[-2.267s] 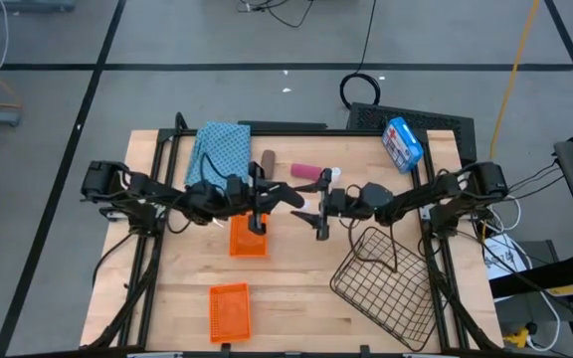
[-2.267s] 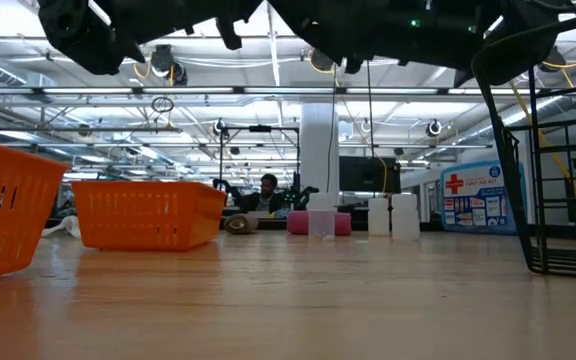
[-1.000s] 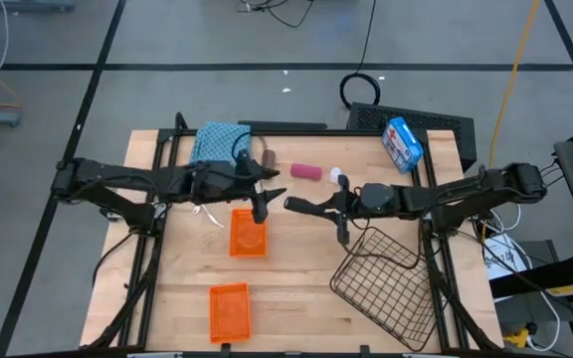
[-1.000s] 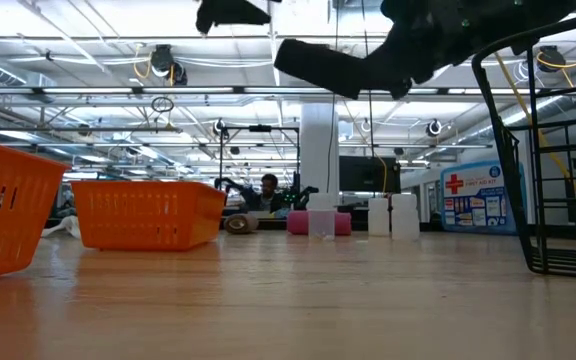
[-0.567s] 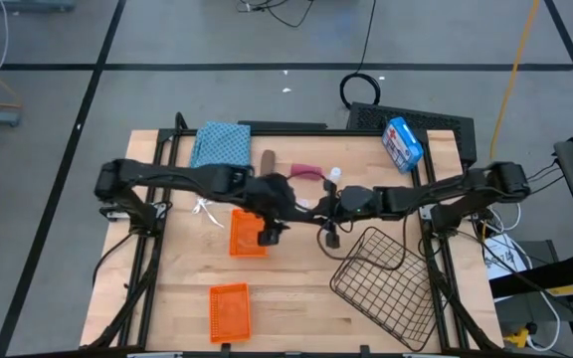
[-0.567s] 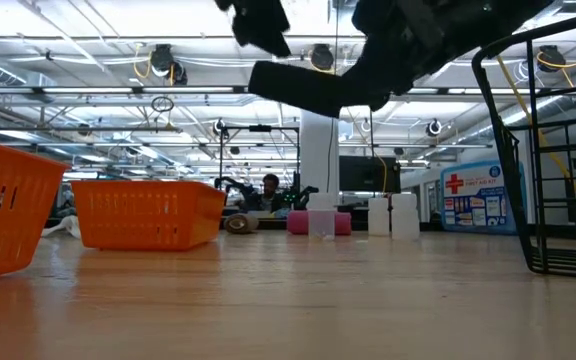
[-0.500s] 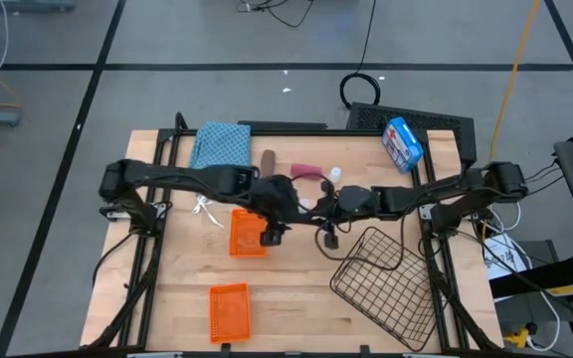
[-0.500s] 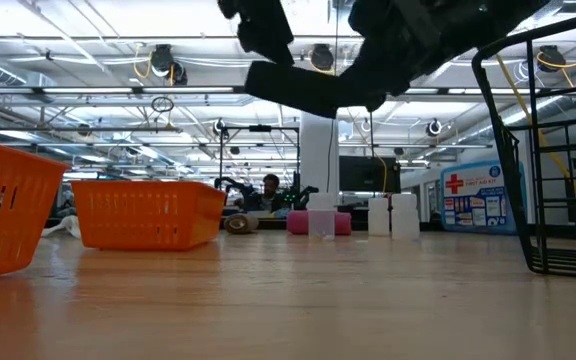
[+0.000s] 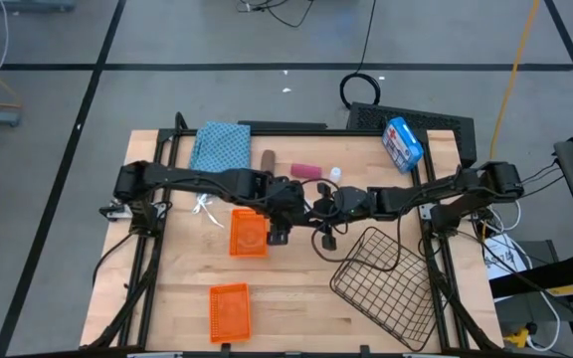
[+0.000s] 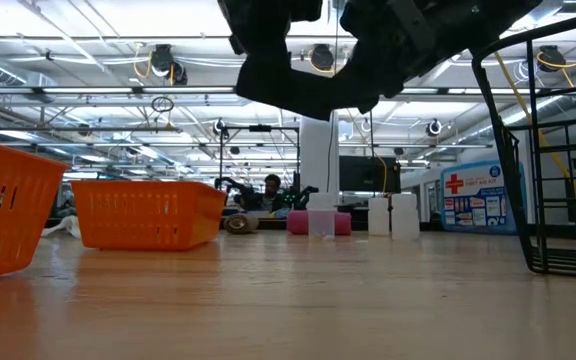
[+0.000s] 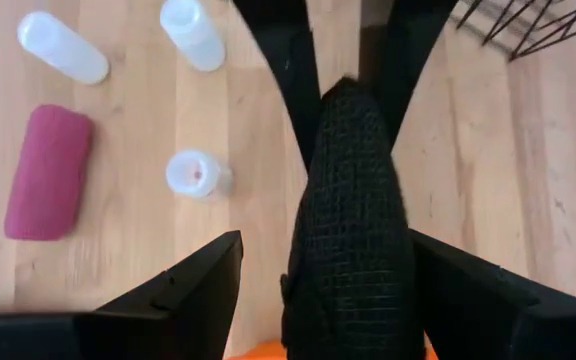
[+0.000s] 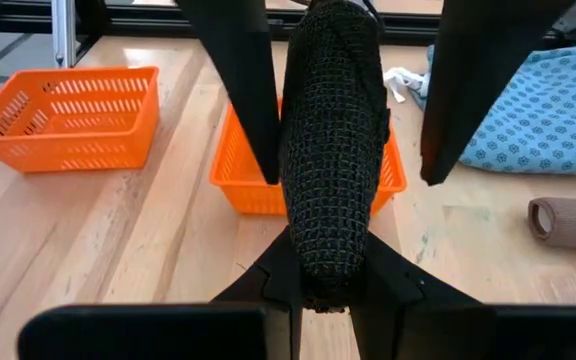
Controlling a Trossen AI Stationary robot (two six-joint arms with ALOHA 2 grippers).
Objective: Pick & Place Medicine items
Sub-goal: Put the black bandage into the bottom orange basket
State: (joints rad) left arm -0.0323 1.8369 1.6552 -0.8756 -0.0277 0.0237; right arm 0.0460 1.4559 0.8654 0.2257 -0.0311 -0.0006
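- Both arms meet over the middle of the counter (image 9: 167,298), just beside the nearer orange basket (image 9: 248,234).
- The black cylinder (image 12: 333,140), a dark mesh-textured roll, hangs in the air between the two grippers, clear of the wood.
- The right gripper (image 12: 323,285) pinches one end of the black cylinder between its jaws.
- The left gripper (image 11: 323,290) has its jaws spread wide on either side of the other end of the roll; they do not touch it.
- Below, on the wood, the pink cylinder (image 11: 48,173) lies flat, with three white vials (image 11: 197,174) near it: all three stand upright.
- The brown cylinder (image 12: 568,221) lies beside the blue patterned cloth (image 9: 219,145).
- A second orange basket (image 9: 230,309) sits well apart, near the front edge of the counter.
- The wire basket (image 9: 391,283) sits tilted on the right arm's side.
- The blue-and-white box (image 9: 402,143) rests at the far right corner.
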